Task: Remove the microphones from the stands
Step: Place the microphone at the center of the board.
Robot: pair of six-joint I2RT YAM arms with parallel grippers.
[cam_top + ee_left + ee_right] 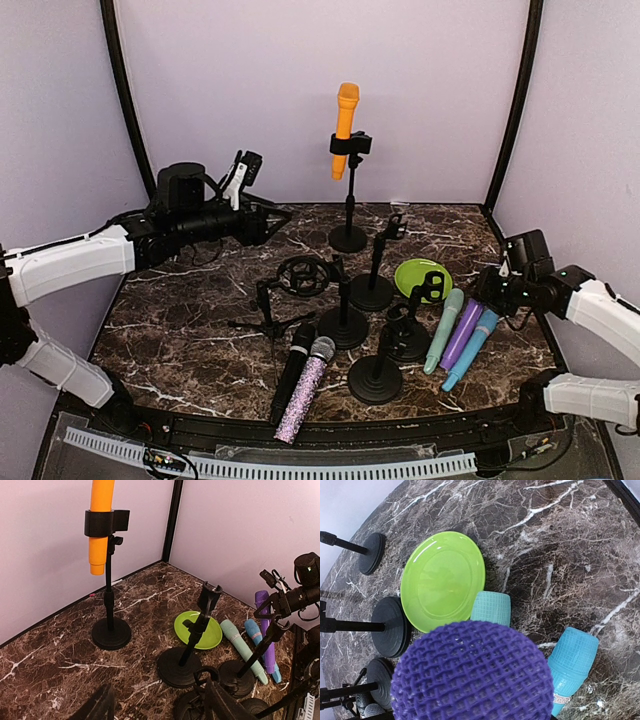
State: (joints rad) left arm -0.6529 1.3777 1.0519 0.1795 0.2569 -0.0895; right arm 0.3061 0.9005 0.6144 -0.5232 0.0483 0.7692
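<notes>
Right claw (488, 295) jaws hidden by purple microphone (470, 675), orange microphone (101, 510) top cropped

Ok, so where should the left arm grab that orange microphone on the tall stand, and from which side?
Grip the orange microphone on its bare shaft above the clip, which wraps the lower body. It stands nearly upright, head up, so probably come in level from the left, jaws either side, and lift straight up.
</notes>
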